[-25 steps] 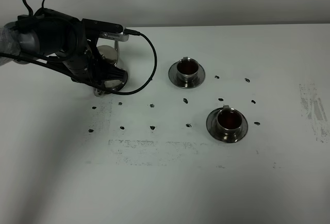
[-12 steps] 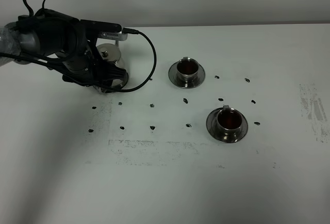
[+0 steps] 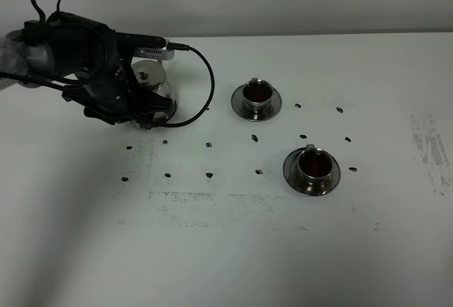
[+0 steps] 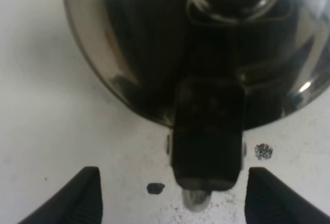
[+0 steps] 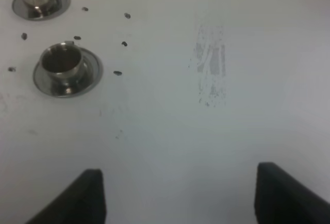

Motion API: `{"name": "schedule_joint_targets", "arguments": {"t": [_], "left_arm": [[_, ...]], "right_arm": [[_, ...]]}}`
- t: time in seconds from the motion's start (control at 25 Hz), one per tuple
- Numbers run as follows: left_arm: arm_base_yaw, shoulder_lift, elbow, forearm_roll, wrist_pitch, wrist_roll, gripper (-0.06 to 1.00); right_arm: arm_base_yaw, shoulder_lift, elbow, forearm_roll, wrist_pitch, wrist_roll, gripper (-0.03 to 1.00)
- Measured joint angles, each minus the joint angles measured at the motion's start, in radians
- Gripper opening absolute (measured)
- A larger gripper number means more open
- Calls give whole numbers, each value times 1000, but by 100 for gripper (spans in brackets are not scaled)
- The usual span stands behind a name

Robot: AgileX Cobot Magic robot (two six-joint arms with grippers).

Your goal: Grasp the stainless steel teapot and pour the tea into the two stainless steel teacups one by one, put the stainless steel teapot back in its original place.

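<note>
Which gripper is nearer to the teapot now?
Left. The left gripper is right at the teapot, fingers open beside its handle. The right gripper is far off, beyond the cups.

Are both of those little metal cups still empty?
No. In the high view, both teacups, the far one and the near one, hold reddish-brown tea on their saucers.

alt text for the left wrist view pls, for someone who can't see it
Close-up of the stainless steel teapot standing on a white table, its dark handle pointing toward the camera. The left gripper is open, one fingertip on either side of the handle, not touching it.
</note>
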Motion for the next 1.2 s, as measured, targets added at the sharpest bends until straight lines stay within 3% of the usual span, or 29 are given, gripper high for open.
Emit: {"name": "schedule_joint_targets", "arguments": {"t": [0.76,1.0,1.2], "left_arm": [[-25,-281,0,8,176,-1,57],[-27,-444,0,98,194,-61,57],[40,-576,19,165,230,-111,57]], "right_arm": [[0,0,0,0,0,1,59],[0,0,0,0,0,0,59],[0,0,0,0,0,0,59]]}}
